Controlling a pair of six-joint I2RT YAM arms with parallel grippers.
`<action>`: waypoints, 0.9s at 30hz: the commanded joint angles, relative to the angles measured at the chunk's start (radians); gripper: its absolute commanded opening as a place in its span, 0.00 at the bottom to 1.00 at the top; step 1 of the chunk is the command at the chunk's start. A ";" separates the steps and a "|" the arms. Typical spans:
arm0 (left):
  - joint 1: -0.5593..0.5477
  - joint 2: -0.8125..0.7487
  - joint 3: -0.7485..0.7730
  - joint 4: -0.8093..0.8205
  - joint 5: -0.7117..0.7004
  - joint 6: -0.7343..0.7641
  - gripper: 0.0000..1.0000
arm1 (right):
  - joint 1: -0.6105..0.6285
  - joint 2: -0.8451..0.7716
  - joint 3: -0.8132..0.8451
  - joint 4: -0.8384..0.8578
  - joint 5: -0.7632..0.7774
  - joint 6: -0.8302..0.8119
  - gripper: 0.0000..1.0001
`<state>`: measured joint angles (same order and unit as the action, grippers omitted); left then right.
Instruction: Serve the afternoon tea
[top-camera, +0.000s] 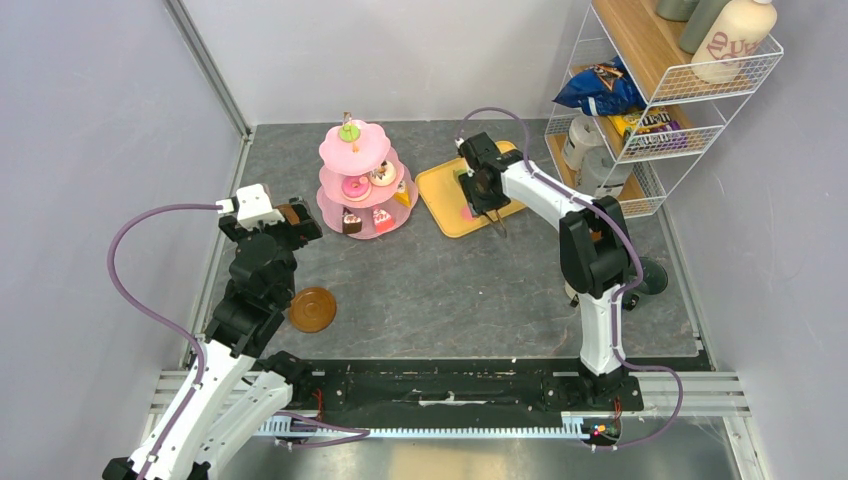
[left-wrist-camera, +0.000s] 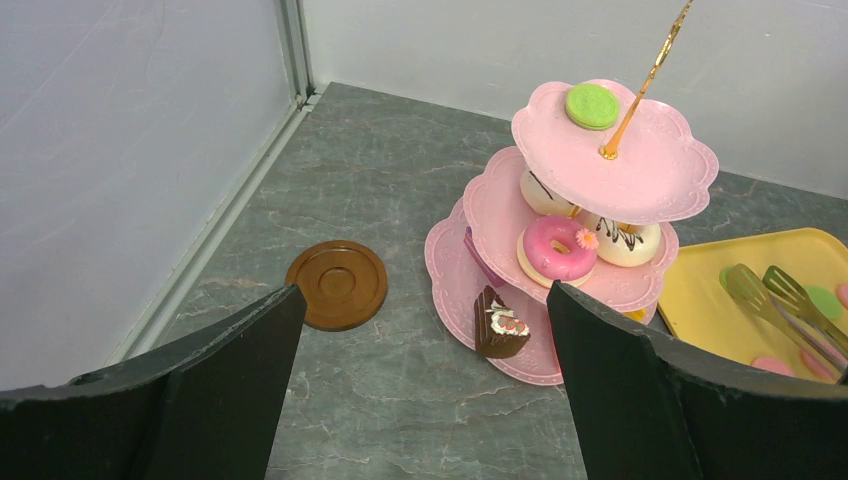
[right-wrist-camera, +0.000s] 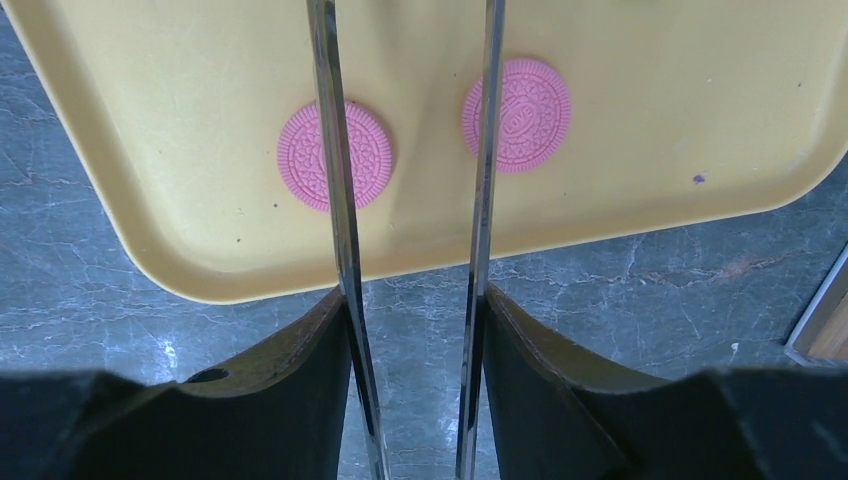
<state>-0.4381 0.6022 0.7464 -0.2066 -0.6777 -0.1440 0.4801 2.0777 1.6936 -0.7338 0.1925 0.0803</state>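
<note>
While the left pincer (left-wrist-camera: 425, 298) gapes, the right pincer (right-wrist-camera: 415, 295) grips tongs (right-wrist-camera: 337, 200) (pointing lengthwise across the tray (right-wrist-camera: 650, 120)).

stand (left-wrist-camera: 660, 170) pink | tray (right-wrist-camera: 640, 120) yellow | macarons (right-wrist-camera: 516, 115) pink and green, embossed | saucer (left-wrist-camera: 337, 284) brown | tongs (right-wrist-camera: 340, 200) silver | tabletop (left-wrist-camera: 380, 180) grey, veined

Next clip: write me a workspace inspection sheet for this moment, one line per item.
Surface: grey marbled table.
Job's things: pink three-tier stand carries a green macaron, donuts and cake wedges; pink and green macarons lie on the yellow tray; brown saucer sits bare beside the left arm.
Clutter: blue crisp bag, yellow candy packet and cream bottle, all on the shelf.
Grippers: left pincer open, empty; right pincer shut on tongs over the tray.
Cables: purple cables arch off both arms.
Surroundings: white wire shelf at right; grey walls.
</note>
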 joint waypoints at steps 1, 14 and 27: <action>0.001 0.002 0.001 0.044 0.002 -0.025 0.99 | -0.002 0.018 0.072 -0.013 0.003 -0.016 0.53; 0.000 0.004 0.002 0.044 0.007 -0.025 0.99 | -0.001 0.033 0.111 -0.033 -0.024 -0.028 0.55; 0.001 0.005 0.001 0.045 0.006 -0.025 0.99 | 0.009 0.082 0.164 -0.104 0.045 -0.045 0.55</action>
<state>-0.4381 0.6044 0.7464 -0.2066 -0.6765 -0.1440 0.4808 2.1487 1.7992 -0.8104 0.1978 0.0517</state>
